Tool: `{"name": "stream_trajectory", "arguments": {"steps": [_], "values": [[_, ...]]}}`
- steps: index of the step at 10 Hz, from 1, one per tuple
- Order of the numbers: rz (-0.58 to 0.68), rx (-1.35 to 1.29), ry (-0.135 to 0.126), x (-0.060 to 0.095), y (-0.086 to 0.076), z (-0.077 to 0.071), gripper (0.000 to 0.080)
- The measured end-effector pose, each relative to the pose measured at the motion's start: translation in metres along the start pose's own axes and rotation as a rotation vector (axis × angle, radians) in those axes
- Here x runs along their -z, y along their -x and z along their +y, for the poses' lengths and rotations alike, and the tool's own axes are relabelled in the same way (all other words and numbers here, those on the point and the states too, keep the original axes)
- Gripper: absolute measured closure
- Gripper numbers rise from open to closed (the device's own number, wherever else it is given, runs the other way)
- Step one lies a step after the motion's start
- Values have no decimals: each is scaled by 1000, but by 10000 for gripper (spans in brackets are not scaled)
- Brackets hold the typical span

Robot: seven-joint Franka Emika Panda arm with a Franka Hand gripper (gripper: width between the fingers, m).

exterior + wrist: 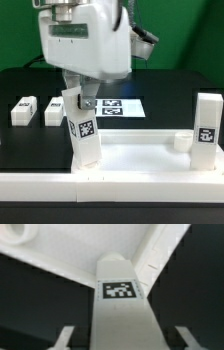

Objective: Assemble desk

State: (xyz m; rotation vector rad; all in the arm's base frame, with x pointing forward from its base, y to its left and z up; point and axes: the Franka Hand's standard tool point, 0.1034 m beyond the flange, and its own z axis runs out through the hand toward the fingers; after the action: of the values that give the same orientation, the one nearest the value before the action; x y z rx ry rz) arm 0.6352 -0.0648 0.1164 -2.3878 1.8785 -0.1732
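Note:
The white desk slab (140, 156) lies rim-up at the front of the black table. One square leg (84, 132) with a black-and-white tag stands tilted over the slab's corner at the exterior view's left. My gripper (78, 102) is shut on that leg's upper end. In the wrist view the leg (122, 308) runs between my two fingers (66, 336), its far tip against the slab (60, 255) near a raised rim. My gripper (122, 341) hides only part of the leg's held end. Another leg (208, 132) stands upright at the slab's corner at the exterior view's right, beside a round socket (180, 142).
Two more tagged legs (22, 110) (52, 110) lie side by side on the black table at the exterior view's left. The marker board (122, 105) lies flat behind the slab. A white rail (110, 185) runs along the table's front edge.

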Motion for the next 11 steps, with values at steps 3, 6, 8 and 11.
{"name": "stream_trajectory", "arguments": {"steps": [3,6,8,11], "values": [[3,-272,4,0,8,0,505],[3,-241,8,0,16,-2,505],[3,-219,10,-2,18,-2,257],[12,166,26,-4,19,2,155]]}}
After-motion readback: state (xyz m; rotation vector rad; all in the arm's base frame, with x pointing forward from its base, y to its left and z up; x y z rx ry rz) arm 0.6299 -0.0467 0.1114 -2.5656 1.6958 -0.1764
